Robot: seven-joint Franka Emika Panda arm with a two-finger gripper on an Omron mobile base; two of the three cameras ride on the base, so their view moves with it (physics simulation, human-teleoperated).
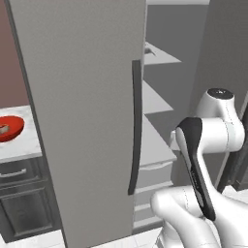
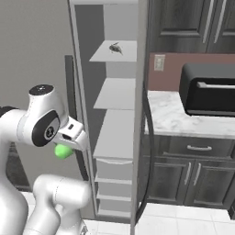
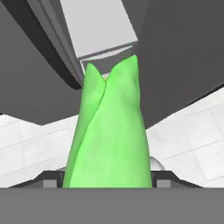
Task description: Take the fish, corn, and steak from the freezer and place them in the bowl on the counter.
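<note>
Now claw clamped on corn, freezer door betw. it & bowl.

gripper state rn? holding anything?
Gripper: closed on the corn, green husk sticking out past the fingertips, outside the open freezer.

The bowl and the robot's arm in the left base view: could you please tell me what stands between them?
The open freezer door, with its dark handle, stands between the red bowl and the arm.
</note>
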